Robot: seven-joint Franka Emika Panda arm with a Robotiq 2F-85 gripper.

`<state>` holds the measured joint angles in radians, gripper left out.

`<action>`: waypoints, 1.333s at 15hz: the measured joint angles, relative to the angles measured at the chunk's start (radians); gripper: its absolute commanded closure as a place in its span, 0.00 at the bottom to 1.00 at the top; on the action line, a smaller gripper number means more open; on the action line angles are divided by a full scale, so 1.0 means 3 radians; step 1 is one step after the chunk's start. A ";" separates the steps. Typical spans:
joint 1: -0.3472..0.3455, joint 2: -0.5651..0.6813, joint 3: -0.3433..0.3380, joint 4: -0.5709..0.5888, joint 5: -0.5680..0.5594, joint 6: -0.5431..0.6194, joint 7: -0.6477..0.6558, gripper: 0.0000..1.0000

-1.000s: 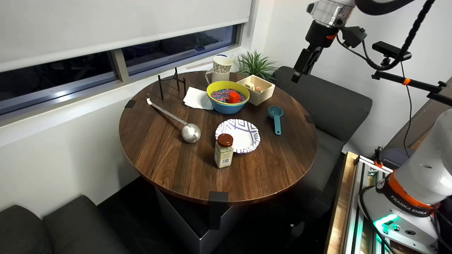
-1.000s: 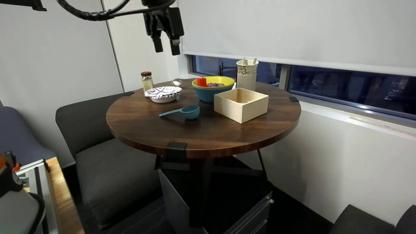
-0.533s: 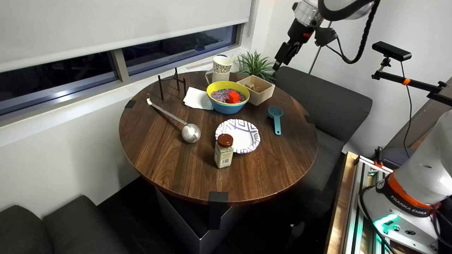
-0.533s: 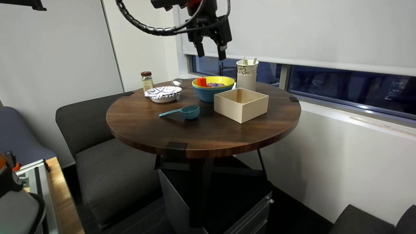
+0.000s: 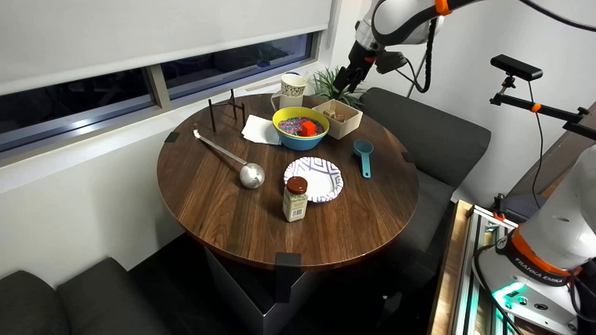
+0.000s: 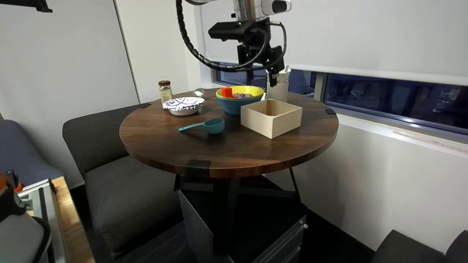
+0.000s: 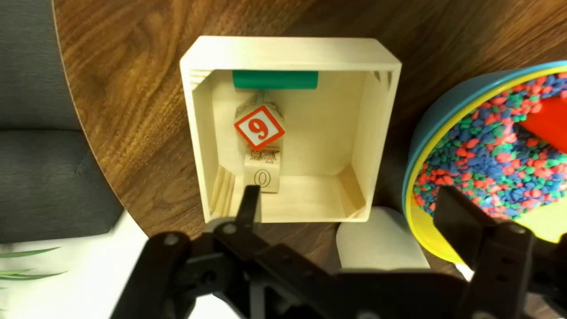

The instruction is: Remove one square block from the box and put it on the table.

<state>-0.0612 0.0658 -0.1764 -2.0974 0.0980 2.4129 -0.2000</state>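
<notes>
The pale tan-cream square box (image 5: 345,126) stands near the edge of the round brown table (image 5: 223,204). It also shows in an exterior view (image 6: 270,124), where its contents are hidden, and from above in the wrist view (image 7: 292,53). Inside lie a block with a red-framed 9 (image 7: 259,127), a plain wooden block with a 0 (image 7: 262,175) and a green bar (image 7: 274,79). My gripper (image 7: 350,199) is open and empty above the box's far side. In both exterior views it hangs above and apart from the box (image 5: 343,88) (image 6: 261,79).
A yellow bowl (image 5: 291,111) with colored bits and a red piece sits in a blue bowl close beside the box. A patterned cup (image 6: 278,89) stands behind the box. A teal scoop (image 5: 364,156), plate (image 5: 321,179), jar (image 5: 295,200) and ladle (image 5: 252,175) lie on the table.
The arm has swung across the table and come down toward the box. The gripper stays open. The objects on the table have not moved.
</notes>
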 measured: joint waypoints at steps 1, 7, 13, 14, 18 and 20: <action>-0.0022 0.0098 0.0007 0.0060 0.0011 0.0013 0.0016 0.00; -0.0155 0.0382 0.0017 0.0220 0.0033 0.0068 0.0027 0.00; -0.0181 0.0400 0.0057 0.0238 0.0033 0.0128 0.0029 0.00; -0.0190 0.0422 0.0071 0.0238 0.0033 0.0191 0.0029 0.00; -0.0206 0.0565 0.0112 0.0238 0.0033 0.0473 0.0059 0.00; -0.0216 0.0640 0.0140 0.0240 0.0033 0.0556 0.0082 0.00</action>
<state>-0.1261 0.2578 -0.1344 -2.0254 0.1079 2.5798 -0.1754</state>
